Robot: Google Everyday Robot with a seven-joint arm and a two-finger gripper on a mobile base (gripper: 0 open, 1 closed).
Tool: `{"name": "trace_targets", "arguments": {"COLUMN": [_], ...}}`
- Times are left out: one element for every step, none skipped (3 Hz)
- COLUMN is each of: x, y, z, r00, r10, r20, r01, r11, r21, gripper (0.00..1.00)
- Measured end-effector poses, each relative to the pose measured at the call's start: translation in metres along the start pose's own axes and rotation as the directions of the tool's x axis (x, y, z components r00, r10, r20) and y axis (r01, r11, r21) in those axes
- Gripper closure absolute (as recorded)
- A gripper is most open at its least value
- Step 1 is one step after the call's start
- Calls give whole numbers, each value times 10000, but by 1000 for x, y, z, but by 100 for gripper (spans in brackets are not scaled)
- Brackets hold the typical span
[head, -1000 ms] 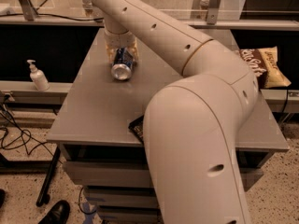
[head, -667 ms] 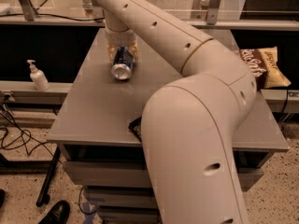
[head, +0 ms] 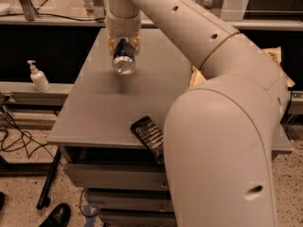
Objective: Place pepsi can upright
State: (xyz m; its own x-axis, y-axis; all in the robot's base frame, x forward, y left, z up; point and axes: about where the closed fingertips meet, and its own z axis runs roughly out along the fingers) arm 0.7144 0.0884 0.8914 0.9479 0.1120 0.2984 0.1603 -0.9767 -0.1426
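Note:
The pepsi can [head: 123, 60] is dark blue with a silver end. It lies tilted, with the silver end facing the camera, between the fingers of my gripper [head: 123, 48]. The gripper reaches down from above at the far left part of the grey table [head: 94, 112] and is shut on the can. The can hangs slightly above the tabletop, with its shadow on the surface below it. My large white arm fills the right side of the view and hides much of the table.
A flat black snack wrapper [head: 149, 137] lies at the table's front edge, partly under my arm. A tan snack bag [head: 280, 66] shows at the right, behind the arm. A white pump bottle [head: 38, 76] stands on a ledge to the left. Cables lie on the floor.
The gripper with the can has risen slightly off the table. My arm's elbow has shifted, so more of the black wrapper shows.

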Motion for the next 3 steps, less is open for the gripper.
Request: {"name": "trace_targets", "arguments": {"x": [-19, -35, -38], "y": [-12, -21, -28], "z": [-41, -66, -66], "r00": [9949, 9750, 9653], "r10": [-1000, -2186, -2565], "r20": [-135, -404, -498], "r01": [1009, 2204, 2582], "r11": [9869, 9263, 9072], "r21": [1262, 3056, 3321], "gripper": [100, 100, 100]}}
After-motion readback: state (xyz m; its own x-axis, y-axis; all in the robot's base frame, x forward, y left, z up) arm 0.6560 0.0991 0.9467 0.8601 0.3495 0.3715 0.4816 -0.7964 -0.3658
